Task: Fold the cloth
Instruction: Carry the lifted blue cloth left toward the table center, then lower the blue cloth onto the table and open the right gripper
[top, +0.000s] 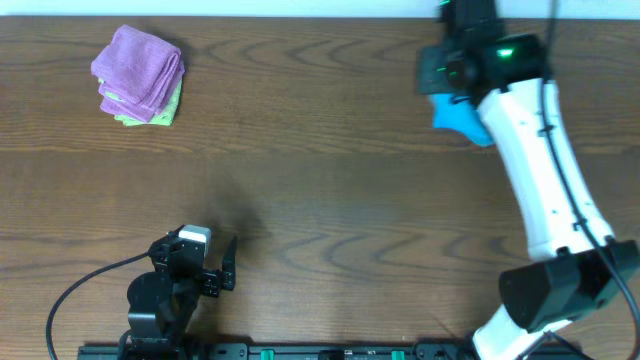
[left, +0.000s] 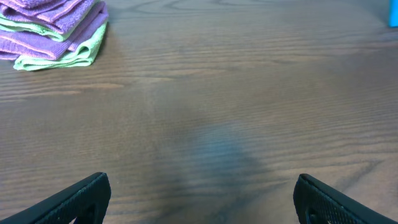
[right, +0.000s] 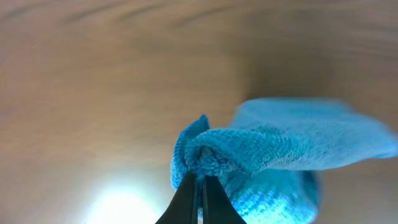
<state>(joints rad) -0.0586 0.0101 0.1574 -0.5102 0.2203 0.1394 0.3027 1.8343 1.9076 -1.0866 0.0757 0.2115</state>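
Observation:
A blue cloth (top: 455, 118) hangs bunched at the far right of the table, mostly hidden under my right arm in the overhead view. In the right wrist view my right gripper (right: 201, 179) is shut on a pinched fold of the blue cloth (right: 292, 146), which drapes to the right above the table. My left gripper (top: 222, 268) is open and empty, low at the near left; its two fingers (left: 199, 199) stand wide apart over bare wood. A corner of the blue cloth shows at the top right of the left wrist view (left: 393, 14).
A stack of folded cloths, purple (top: 138, 68) on top and green (top: 165, 108) underneath, sits at the far left of the wooden table (top: 320, 200); it also shows in the left wrist view (left: 53, 28). The right arm (top: 540, 180) spans the right side.

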